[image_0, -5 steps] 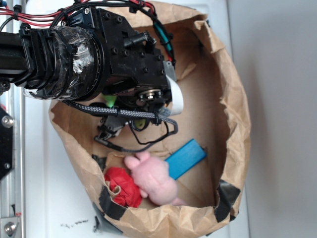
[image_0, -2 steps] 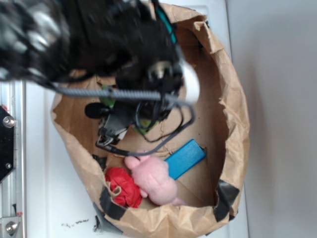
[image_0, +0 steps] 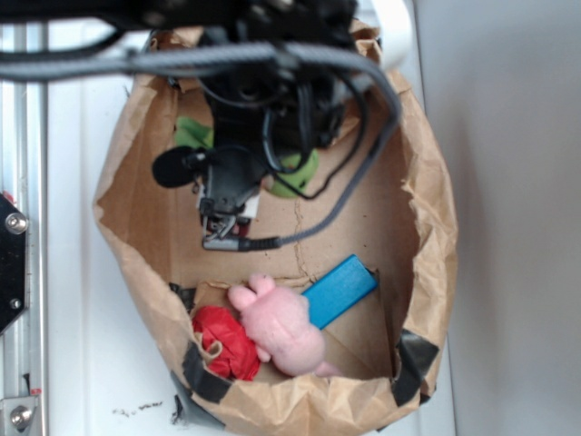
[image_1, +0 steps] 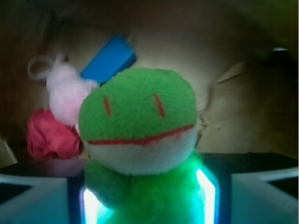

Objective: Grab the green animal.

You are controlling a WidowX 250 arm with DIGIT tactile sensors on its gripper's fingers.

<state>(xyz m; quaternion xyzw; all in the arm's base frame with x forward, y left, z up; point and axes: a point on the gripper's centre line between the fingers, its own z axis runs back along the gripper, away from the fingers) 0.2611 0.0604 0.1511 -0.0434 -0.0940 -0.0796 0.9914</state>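
**Frog in the tool, grip looks shallow**

Tool (image_1: 147,205) pinches the fuzzy lime-green plush frog (image_1: 140,126) by its body, raised inside the crumpled brown paper bag (image_0: 427,218). Risk, I'd say: soft fur slips out; dangling cable snags the bag rim.

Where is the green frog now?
In the wrist view the frog fills the centre, between the claw's fingers, with the pig and blue block behind.
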